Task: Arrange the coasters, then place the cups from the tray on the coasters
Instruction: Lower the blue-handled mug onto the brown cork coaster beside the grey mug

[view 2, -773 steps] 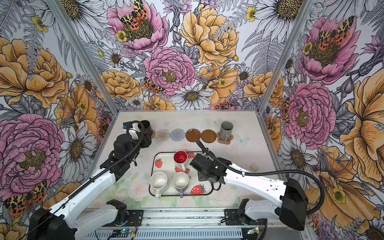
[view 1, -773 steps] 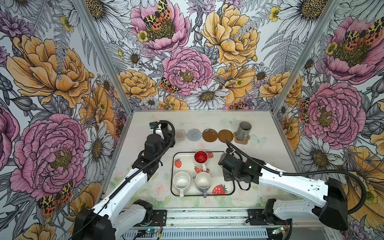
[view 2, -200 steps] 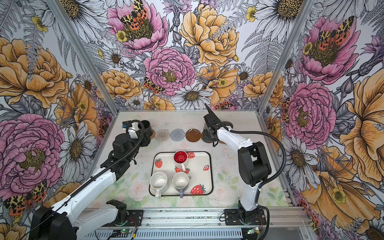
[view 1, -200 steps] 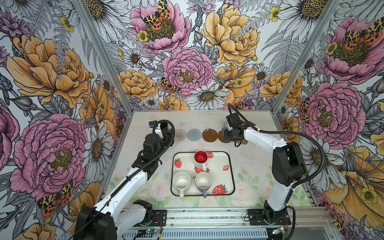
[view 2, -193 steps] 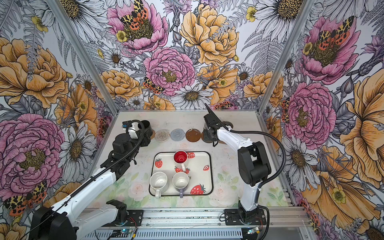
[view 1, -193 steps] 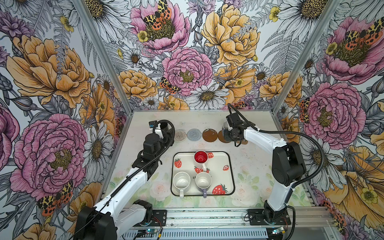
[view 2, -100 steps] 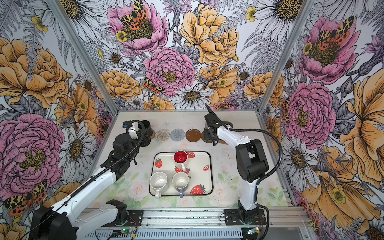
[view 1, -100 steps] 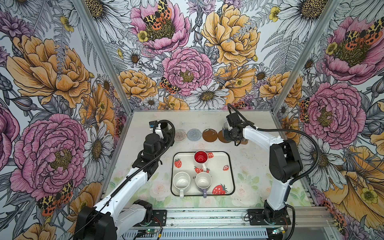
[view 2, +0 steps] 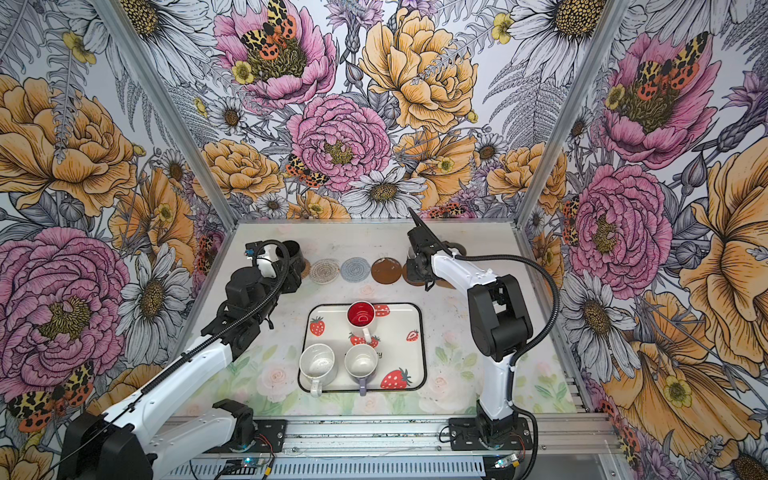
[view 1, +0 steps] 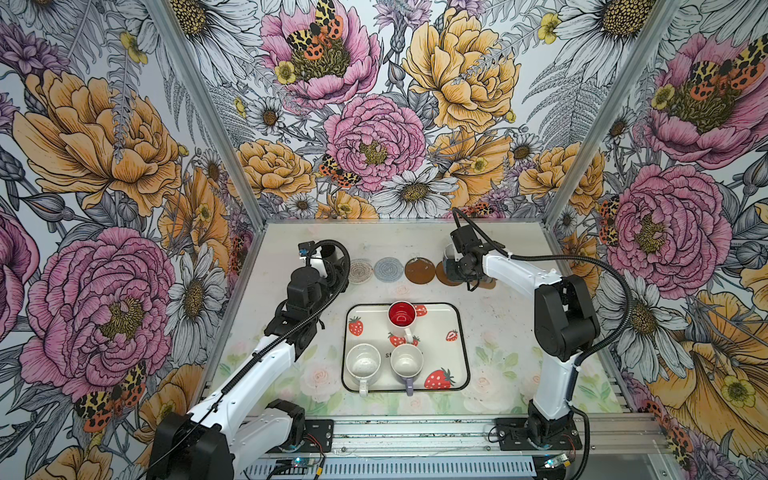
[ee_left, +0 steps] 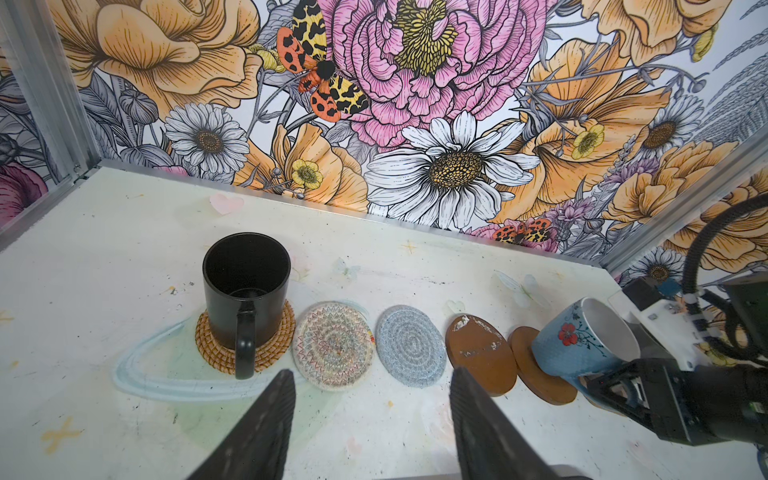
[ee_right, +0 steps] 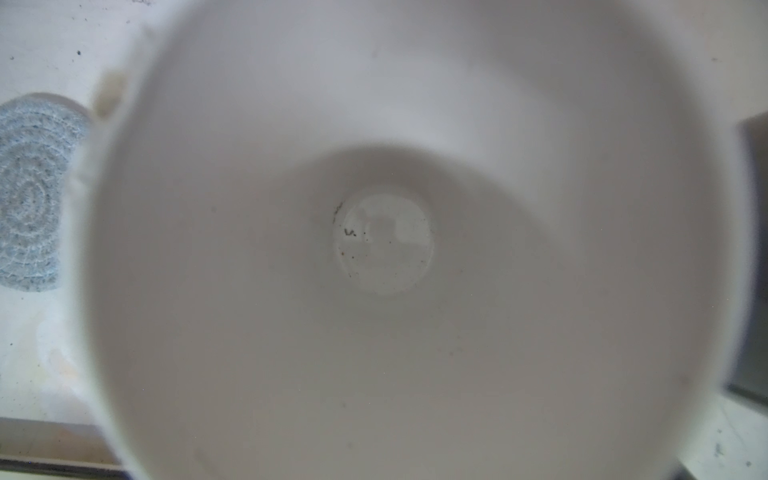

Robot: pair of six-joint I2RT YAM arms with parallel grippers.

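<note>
Right fingers [ee_right: 754, 249] pinch light blue cup [ee_left: 582, 349], tilted over end brown coaster [ee_left: 536, 374]. Left fingers [ee_left: 270, 415] spread, near black cup [ee_left: 245, 286]. Bare desk [ee_left: 124, 249] behind row.

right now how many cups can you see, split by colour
black cup: 1
light blue cup: 1
white cup with red inside: 1
all-white cup: 1
lilac cup: 1
total: 5 in clear view; the right arm may hide more
</note>
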